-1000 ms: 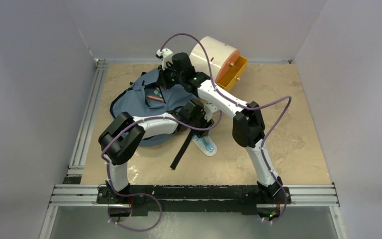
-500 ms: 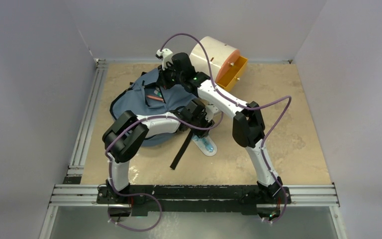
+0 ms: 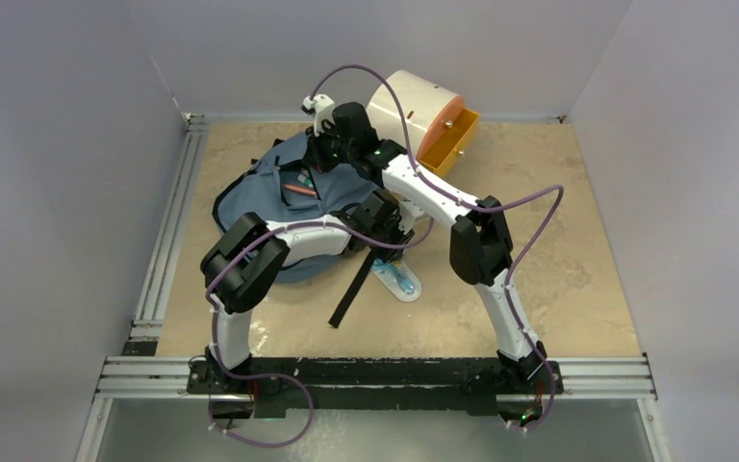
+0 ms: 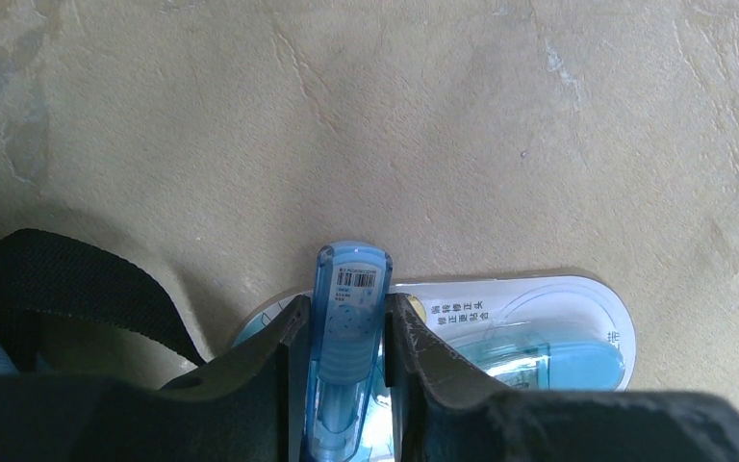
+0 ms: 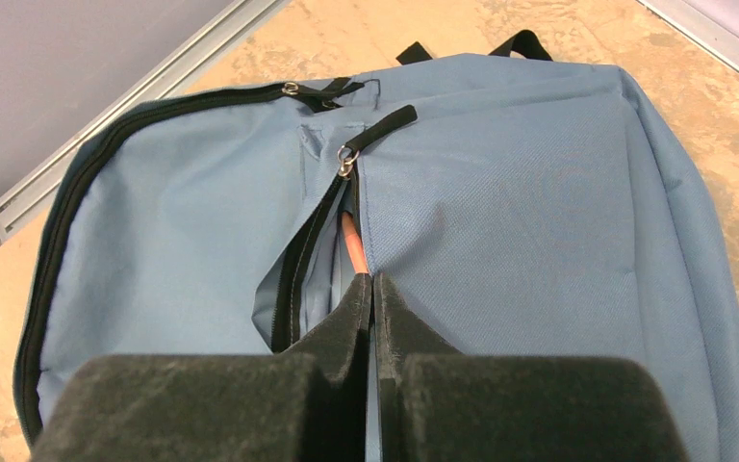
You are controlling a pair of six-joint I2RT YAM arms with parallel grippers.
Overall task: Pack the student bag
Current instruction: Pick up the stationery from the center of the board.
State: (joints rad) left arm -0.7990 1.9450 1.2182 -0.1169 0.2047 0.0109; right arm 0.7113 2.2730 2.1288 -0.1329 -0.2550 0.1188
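The student bag lies at the back left, slate blue with black zips. My right gripper is over it. In the right wrist view that gripper is shut on the bag's fabric at the edge of an open pocket. An orange pencil pokes out of that pocket. My left gripper is low beside the bag's near right side. In the left wrist view its jaws press on both sides of a blue correction-tape piece on a white blister card.
A black strap runs from the bag toward the near edge, just left of the card. A cream cylindrical cabinet with an orange drawer pulled out stands at the back. A metal rail borders the table's left side.
My left arm has reached a little further right and forward over the blister card, and its jaws have narrowed. The right arm and the bag have stayed still.
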